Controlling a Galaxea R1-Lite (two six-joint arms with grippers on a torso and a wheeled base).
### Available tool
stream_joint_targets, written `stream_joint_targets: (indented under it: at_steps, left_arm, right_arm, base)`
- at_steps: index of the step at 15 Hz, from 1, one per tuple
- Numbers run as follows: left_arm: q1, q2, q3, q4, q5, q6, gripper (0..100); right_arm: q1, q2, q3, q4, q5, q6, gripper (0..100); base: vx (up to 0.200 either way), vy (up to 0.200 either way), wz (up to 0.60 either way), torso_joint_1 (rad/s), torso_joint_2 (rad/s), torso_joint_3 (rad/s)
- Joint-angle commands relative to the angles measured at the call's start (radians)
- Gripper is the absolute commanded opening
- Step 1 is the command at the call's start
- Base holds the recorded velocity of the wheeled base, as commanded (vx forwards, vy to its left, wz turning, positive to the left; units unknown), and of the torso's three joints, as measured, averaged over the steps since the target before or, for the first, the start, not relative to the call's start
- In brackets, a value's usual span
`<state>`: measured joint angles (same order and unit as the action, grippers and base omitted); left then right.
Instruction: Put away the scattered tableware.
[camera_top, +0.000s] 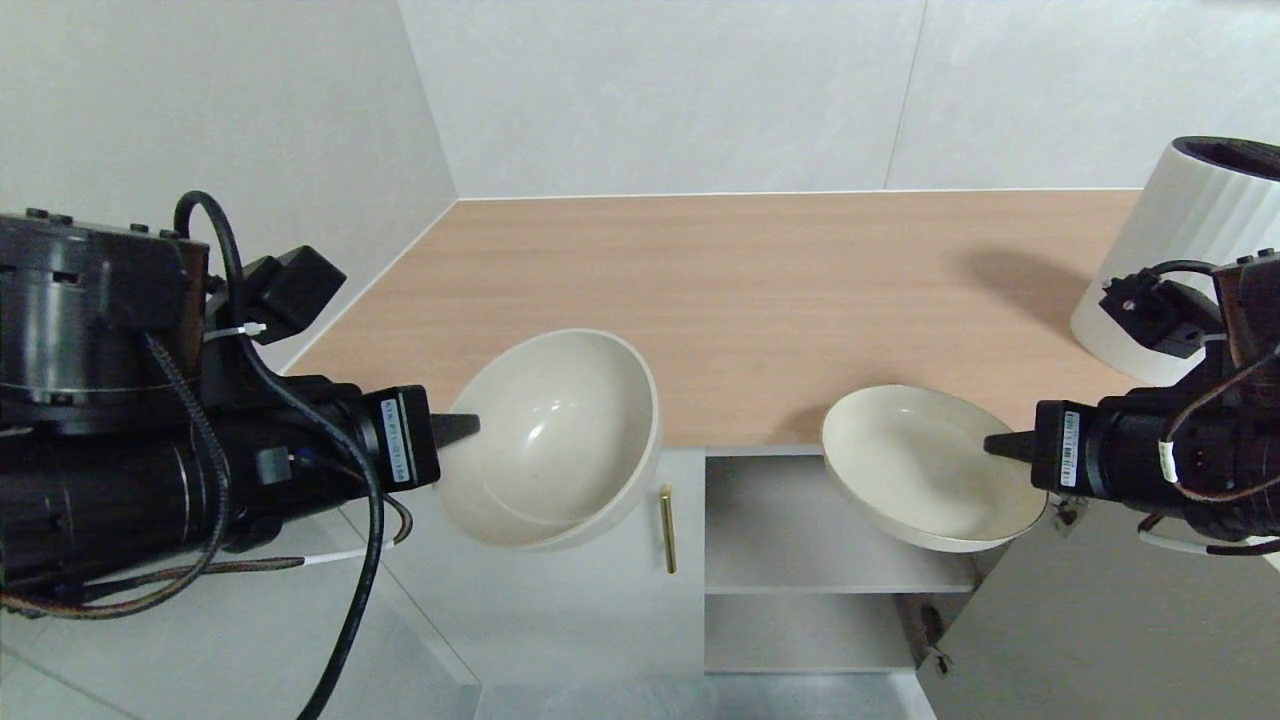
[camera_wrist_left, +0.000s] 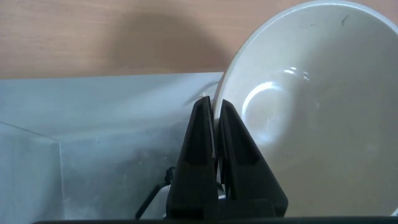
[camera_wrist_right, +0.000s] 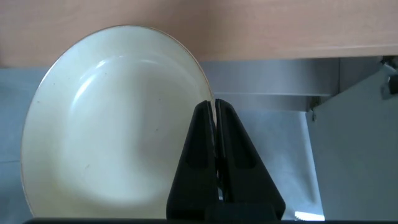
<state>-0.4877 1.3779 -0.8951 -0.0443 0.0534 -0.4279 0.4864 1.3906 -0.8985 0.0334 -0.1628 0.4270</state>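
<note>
I hold both pieces just above the open cabinet (camera_top: 800, 520), whose shelves are bare. My left gripper (camera_top: 470, 427) pinches the bowl (camera_top: 560, 430) by its rim and my right gripper (camera_top: 995, 443) clamps the plate (camera_top: 920, 465). Both are off the countertop (camera_top: 750, 280) behind; I judge shelving remains.

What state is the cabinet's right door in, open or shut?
Open: the right door stands swung out, and the shelves inside show.

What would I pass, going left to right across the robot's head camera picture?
The left gripper, jaws shut on the bowl's rim → deep bowl → gold cabinet handle → shallow plate → right gripper, jaws shut on the plate's rim → white ribbed container.
</note>
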Motion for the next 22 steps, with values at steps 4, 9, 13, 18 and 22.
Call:
stream_joint_targets:
  at_steps: [4, 9, 13, 18, 22]
  left_arm:
    - [-0.002, -0.002, 0.002, 0.0, 0.0, 0.0, 0]
    - [-0.002, -0.013, 0.002, 0.0, 0.002, 0.003, 0]
    - [-0.002, -0.016, 0.004, 0.003, 0.0, 0.003, 0]
    - [-0.02, -0.014, 0.004, 0.03, -0.001, 0.004, 0]
    - [-0.02, -0.013, 0.004, 0.03, -0.001, 0.004, 0]
  right_arm:
    - [0.0, 0.014, 0.01, -0.007, -0.001, 0.001, 0]
    - [0.0, 0.021, 0.02, -0.007, -0.006, -0.014, 0]
    - [0.004, 0.021, 0.053, -0.01, -0.001, -0.06, 0]
    - [0.012, 0.042, 0.07, -0.01, -0.001, -0.079, 0]
    - [0.012, 0.057, 0.072, -0.01, -0.001, -0.079, 0]
  base:
    - [-0.15, 0.0, 0.0, 0.007, 0.0, 0.001]
    - [0.0, 0.0, 0.0, 0.0, 0.0, 0.0]
    - [0.0, 0.0, 0.0, 0.0, 0.0, 0.0]
    - [0.0, 0.0, 0.0, -0.084, 0.19, 0.103]
    - [0.0, 0.0, 0.0, -0.206, 0.46, 0.248]
